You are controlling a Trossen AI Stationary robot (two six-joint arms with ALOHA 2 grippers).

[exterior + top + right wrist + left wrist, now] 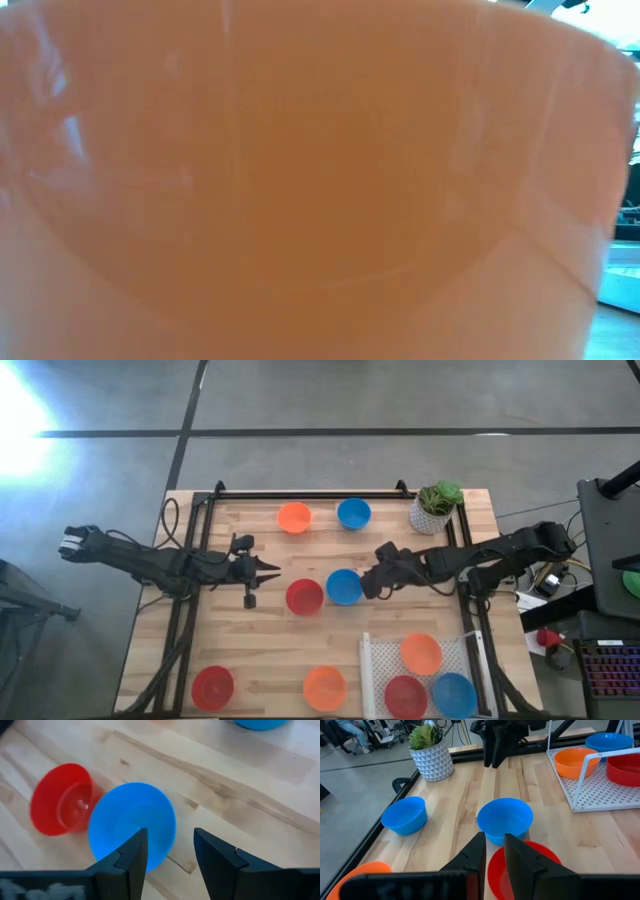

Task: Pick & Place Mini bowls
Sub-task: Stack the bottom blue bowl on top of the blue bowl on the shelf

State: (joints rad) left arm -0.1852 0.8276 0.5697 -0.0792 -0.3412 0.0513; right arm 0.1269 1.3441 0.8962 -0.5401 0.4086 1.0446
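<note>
Right claw (170,855) (fingers apart) is still above blue bowl — red bowl (62,805) touching.

red bowl (304,597), blue bowl (344,587)

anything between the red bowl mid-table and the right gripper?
Yes: a blue bowl sits between the red bowl and the right gripper, which is open. High view shows it; right wrist view confirms.
</note>
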